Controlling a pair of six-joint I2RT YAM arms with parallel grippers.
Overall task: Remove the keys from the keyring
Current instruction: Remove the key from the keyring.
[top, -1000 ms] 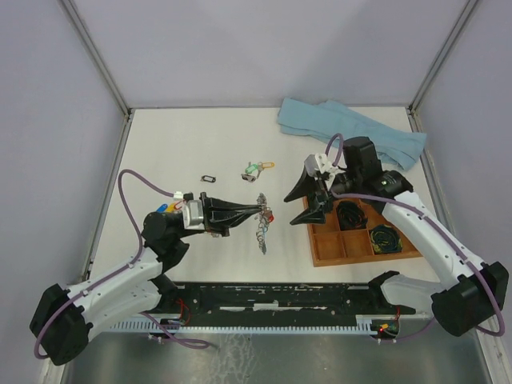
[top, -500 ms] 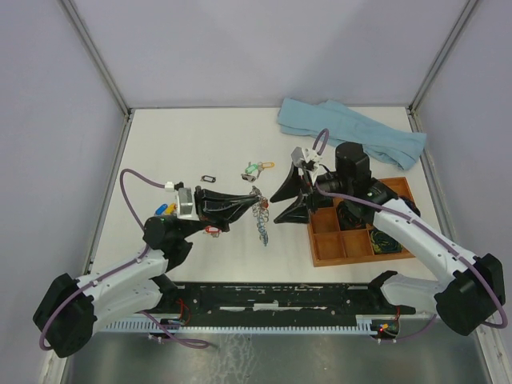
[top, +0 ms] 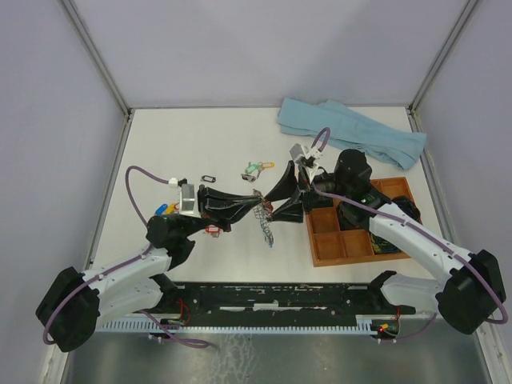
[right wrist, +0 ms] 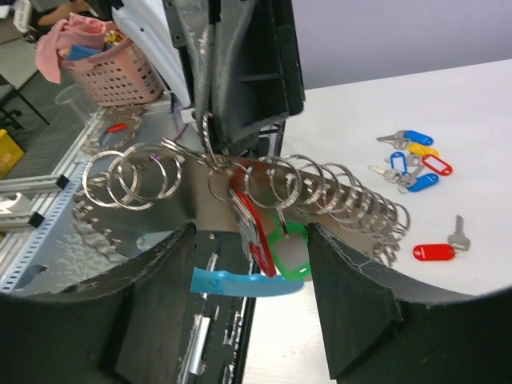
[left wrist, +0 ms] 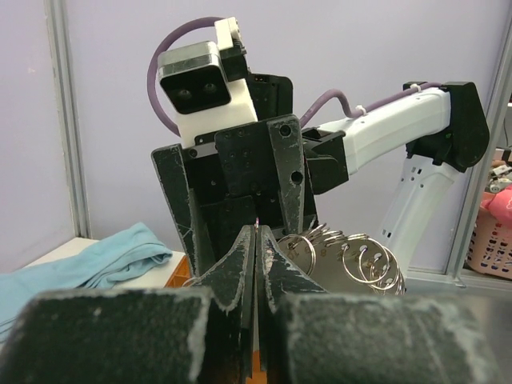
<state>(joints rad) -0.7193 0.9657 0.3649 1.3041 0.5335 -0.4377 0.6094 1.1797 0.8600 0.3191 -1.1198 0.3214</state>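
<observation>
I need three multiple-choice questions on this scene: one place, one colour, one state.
1. The crumpled light-blue cloth lies: A) table's far right; B) table's near left; C) under the left arm.
2. Plastic tags on the chain of silver metal rings: A) black, white; B) red, green; C) pink, orange.
3. The left claw is: A) wide open; B) unseen; C) shut on the rings.
Key: 1A, beyond the brown wooden tray; 2B, right wrist view shows both; 3C, fingers pressed together, rings hanging there.
</observation>
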